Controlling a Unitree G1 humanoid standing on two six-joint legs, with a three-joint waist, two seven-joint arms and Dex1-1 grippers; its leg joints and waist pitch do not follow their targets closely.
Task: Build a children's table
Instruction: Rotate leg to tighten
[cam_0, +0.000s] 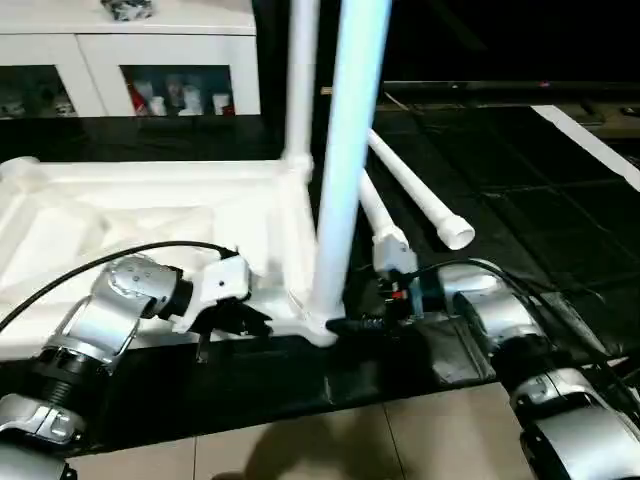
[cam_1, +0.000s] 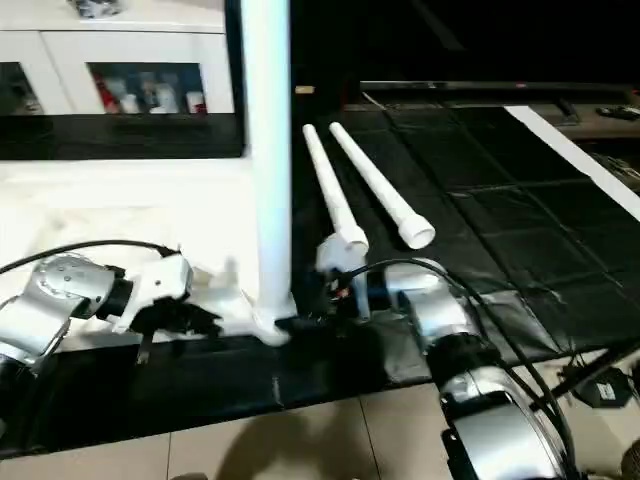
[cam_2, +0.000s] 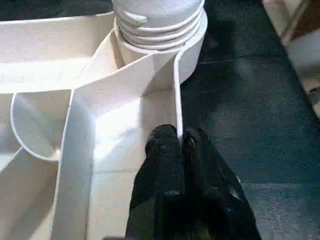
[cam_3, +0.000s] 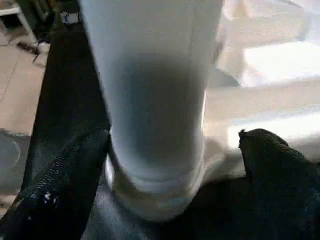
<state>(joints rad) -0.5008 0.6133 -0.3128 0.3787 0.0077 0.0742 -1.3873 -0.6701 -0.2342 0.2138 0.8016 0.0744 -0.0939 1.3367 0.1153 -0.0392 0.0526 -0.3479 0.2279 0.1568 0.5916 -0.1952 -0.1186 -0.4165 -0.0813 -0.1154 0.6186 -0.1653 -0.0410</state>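
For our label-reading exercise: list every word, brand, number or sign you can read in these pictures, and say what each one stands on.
None can be read.
White plastic table top and white tube legs: plain, no print.
Items behind the white cabinet's glass doors: any labels are too small and blurred to read.

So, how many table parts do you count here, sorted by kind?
Table top: 1
Legs standing upright in corner sockets: 2, near and far
Loose legs lying on the black mat: 2, and
Total: 5 parts
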